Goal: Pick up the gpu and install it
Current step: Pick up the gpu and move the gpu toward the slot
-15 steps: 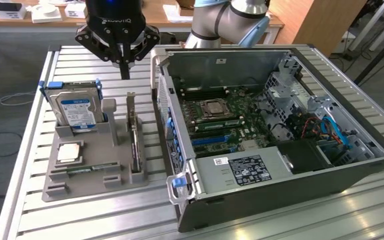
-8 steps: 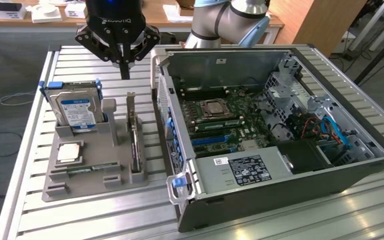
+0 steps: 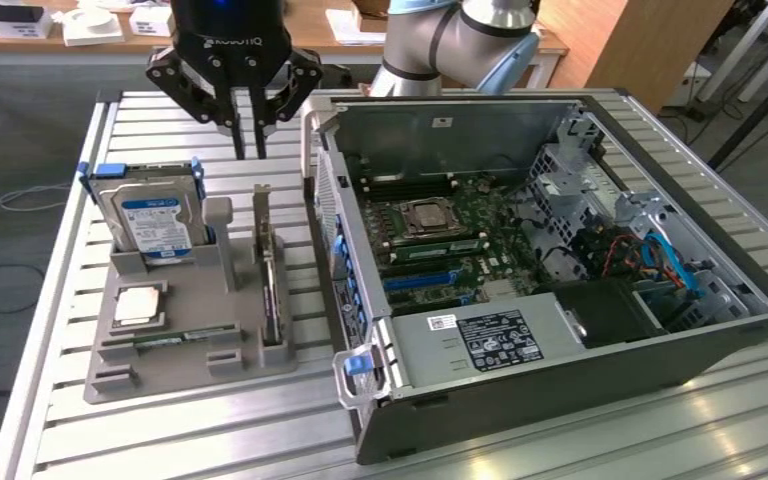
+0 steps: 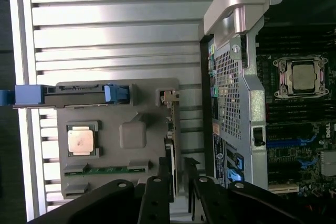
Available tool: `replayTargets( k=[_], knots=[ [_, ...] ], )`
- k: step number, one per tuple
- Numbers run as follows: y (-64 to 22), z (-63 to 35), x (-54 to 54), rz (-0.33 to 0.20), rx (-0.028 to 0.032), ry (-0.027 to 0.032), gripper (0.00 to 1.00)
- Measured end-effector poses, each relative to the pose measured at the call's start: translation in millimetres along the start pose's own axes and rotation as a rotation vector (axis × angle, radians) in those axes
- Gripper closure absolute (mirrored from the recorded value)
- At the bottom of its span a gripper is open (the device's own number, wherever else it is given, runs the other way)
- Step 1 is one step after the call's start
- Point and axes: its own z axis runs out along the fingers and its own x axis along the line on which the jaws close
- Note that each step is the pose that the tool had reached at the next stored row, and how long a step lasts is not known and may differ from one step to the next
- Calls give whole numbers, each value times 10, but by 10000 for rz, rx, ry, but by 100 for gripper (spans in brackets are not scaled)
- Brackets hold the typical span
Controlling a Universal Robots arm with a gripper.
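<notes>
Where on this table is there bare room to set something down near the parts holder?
Bare slats of the table lie in front of the grey parts holder, nearest the camera, and in a strip on the exterior view's left. Behind the holder it is bare too, but the gripper hangs above. Between the gpu and the computer case the gap is tight.

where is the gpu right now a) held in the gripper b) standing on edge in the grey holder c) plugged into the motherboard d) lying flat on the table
b: the gpu stands on edge in the grey holder, with the gripper not touching it.
</notes>
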Motion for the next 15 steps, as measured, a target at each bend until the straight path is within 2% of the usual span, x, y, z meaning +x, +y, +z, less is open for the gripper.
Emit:
replayTargets(
  k=[1,2,3,8,10,11,15],
  knots=[
    [0,0,0,0,0,0,71],
    [0,0,0,0,-1,0,71],
    [0,0,0,0,0,0,64],
    [0,0,0,0,0,0,64],
    [0,0,0,0,-1,0,63],
    [0,0,0,0,0,0,57],
    [-4,30,2,1,-1,0,57]
  ],
)
